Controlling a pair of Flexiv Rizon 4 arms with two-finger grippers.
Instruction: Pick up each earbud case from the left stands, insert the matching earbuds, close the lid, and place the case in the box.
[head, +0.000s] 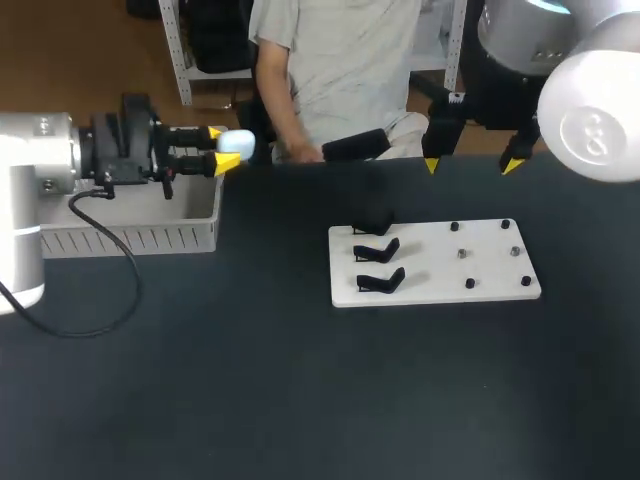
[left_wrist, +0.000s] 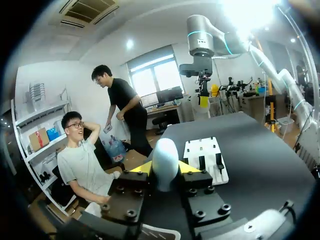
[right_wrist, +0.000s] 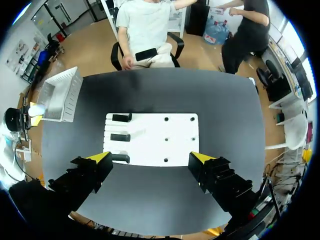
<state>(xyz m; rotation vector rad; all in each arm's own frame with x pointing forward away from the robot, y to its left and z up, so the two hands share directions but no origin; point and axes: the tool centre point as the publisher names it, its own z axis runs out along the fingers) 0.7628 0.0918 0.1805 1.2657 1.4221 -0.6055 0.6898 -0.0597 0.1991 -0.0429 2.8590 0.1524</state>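
My left gripper (head: 222, 150) is shut on a white earbud case (head: 238, 143), held in the air at the far right corner of the white box (head: 130, 235). In the left wrist view the rounded case (left_wrist: 165, 162) stands between the yellow tips. Three black stands (head: 378, 250) sit bare on the left of the white board (head: 440, 265); small dark earbud pegs (head: 462, 254) dot its right half. My right gripper (head: 472, 165) hangs open, high over the table's far edge beyond the board. From there, the right wrist view looks down on the board (right_wrist: 155, 137) between the spread fingers.
The slatted white box (right_wrist: 62, 95) stands at the table's far left. A black cable (head: 100, 260) loops from my left arm over the tabletop in front of it. The dark tabletop (head: 300, 400) stretches on in front of the board.
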